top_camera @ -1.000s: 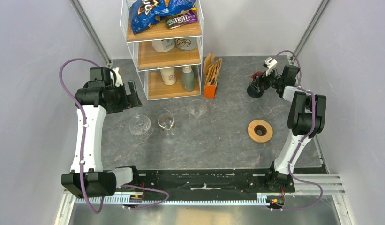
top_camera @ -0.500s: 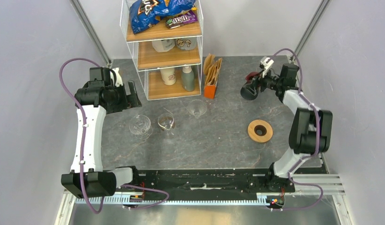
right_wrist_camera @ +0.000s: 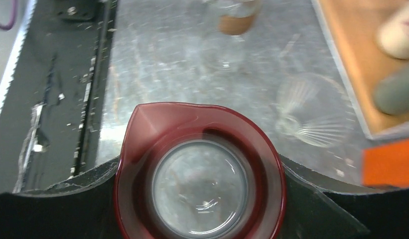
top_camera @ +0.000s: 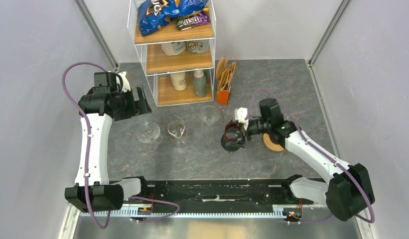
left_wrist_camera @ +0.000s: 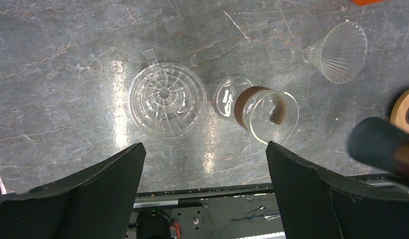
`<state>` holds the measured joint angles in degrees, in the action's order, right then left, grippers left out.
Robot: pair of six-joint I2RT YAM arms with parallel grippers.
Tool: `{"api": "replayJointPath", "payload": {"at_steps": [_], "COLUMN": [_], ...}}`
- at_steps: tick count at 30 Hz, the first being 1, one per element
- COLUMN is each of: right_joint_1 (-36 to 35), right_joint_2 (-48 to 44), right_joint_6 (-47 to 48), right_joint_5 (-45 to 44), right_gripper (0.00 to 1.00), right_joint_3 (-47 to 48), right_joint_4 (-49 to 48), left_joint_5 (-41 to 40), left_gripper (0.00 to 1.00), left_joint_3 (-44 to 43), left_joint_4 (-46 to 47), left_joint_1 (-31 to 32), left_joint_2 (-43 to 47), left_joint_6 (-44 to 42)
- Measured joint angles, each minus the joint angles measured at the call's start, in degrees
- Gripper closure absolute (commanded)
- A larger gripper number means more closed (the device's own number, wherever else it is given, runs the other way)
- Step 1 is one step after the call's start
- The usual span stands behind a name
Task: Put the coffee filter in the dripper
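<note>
Brown paper coffee filters (top_camera: pixel 225 73) stand in an orange holder (top_camera: pixel 222 95) beside the shelf. A ribbed glass dripper (top_camera: pixel 149 133) (left_wrist_camera: pixel 167 99) and a cone-shaped glass dripper (top_camera: pixel 209 115) (left_wrist_camera: pixel 339 52) (right_wrist_camera: pixel 312 114) rest on the table. My right gripper (top_camera: pixel 238 131) (right_wrist_camera: pixel 200 174) is shut on a dark red vessel (top_camera: pixel 231 140) (right_wrist_camera: pixel 157 119) with a pouring lip, held mid-table. My left gripper (top_camera: pixel 137 102) (left_wrist_camera: pixel 204 147) hangs open above the ribbed dripper, holding nothing.
A glass carafe with a brown collar (top_camera: pixel 177 130) (left_wrist_camera: pixel 262 112) sits between the two drippers. A wooden ring (top_camera: pixel 277 142) lies partly under my right arm. A wire shelf rack (top_camera: pixel 175 50) with snacks and bottles stands at the back.
My right arm has swung from the back right corner to the middle of the table, carrying the red vessel. The left arm has not moved.
</note>
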<state>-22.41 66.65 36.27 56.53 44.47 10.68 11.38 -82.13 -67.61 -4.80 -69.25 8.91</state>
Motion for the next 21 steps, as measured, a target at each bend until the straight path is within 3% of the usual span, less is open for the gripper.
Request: {"api": "replayJointPath", "payload": {"at_steps": [5, 11, 17, 21], "right_joint_1": [-10.03, -14.71, -15.13, -15.28], "right_joint_2": [2.67, 12.57, 17.35, 17.88], "right_joint_6": [0.22, -1.86, -2.27, -2.23], "right_joint_5": [-4.59, -10.97, -13.53, -13.99], "right_gripper": [0.27, 0.26, 0.18, 0.03], "right_joint_3": [-4.61, -5.18, -6.38, -7.91], "right_joint_4": [-2.91, -14.25, -22.95, -27.02], "left_joint_5": [0.83, 0.98, 0.68, 0.11], "left_gripper": [0.00, 0.00, 0.00, 0.00], "left_joint_3": [0.02, 0.50, 0.57, 0.57], "left_joint_4": [0.00, -0.02, 0.00, 0.00], "left_joint_1": [0.00, 0.00, 0.00, 0.00], "left_joint_2": [1.92, 4.09, 4.59, 4.79], "left_joint_6": [0.17, 0.22, 0.17, 0.15]}}
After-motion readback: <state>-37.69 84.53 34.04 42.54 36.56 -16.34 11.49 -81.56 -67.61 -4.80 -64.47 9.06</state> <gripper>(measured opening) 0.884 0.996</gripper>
